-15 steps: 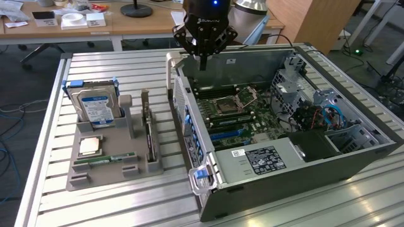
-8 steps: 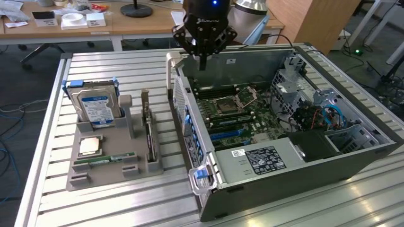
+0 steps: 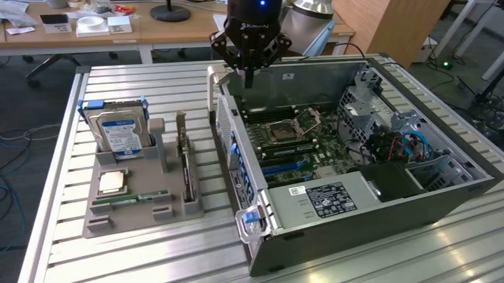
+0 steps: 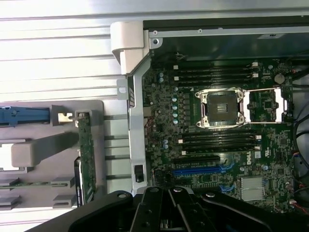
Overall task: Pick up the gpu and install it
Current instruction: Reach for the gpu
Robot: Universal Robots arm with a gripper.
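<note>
The gpu (image 3: 187, 171) is a thin, flat, rectangular expansion card with a dark, almost black face. In the wrist view (image 4: 87, 150) it shows edge-on as a narrow greenish-brown strip. It stands upright on one long edge in a slot of the grey plastic holder tray (image 3: 118, 221), along the side of the tray nearest the open dark-grey metal computer case (image 3: 354, 236), apart from the case wall. In the exterior view the card sits at about eight o'clock from the picture's centre. Its long axis runs roughly from twelve to six o'clock, near parallel to the case's side wall, and its flat faces look toward three and nine o'clock. Also in the tray, at about ten o'clock from the card, a silver hard drive with a blue label (image 3: 118, 132) stands upright, and a slim green RAM stick (image 3: 130, 199) lies at about eight o'clock from it. The black robot gripper (image 3: 248, 81) (image 4: 169, 203) hangs at about one o'clock from the card, well apart from it, over the case's far corner above the green motherboard (image 3: 284, 147). Its fingers are pinched together with nothing between them. Tray and case both rest on the slatted aluminium table (image 3: 141, 88).
</note>
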